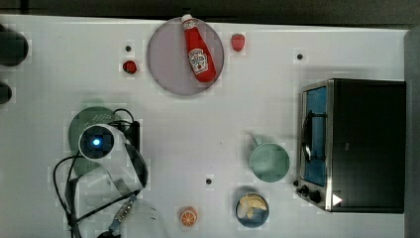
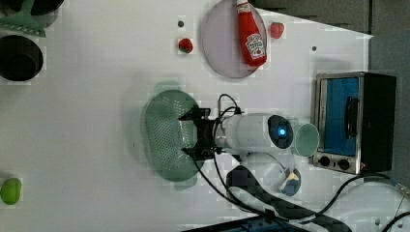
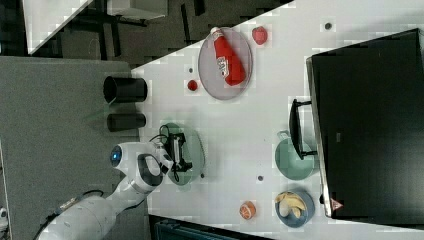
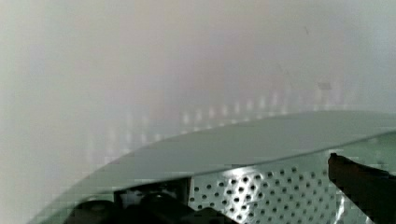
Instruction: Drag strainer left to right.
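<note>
The gripper (image 2: 186,134) hangs inside the basin of the strainer (image 2: 164,135), its fingers spread wide with nothing pinched between them, at the top view's left, well apart from the mug (image 1: 269,161) and toaster oven (image 1: 354,145) at the top view's right. If a finger bears too lightly on the rim, it may slip free mid-drag. A long, straight drag risks knocking the mug.
</note>
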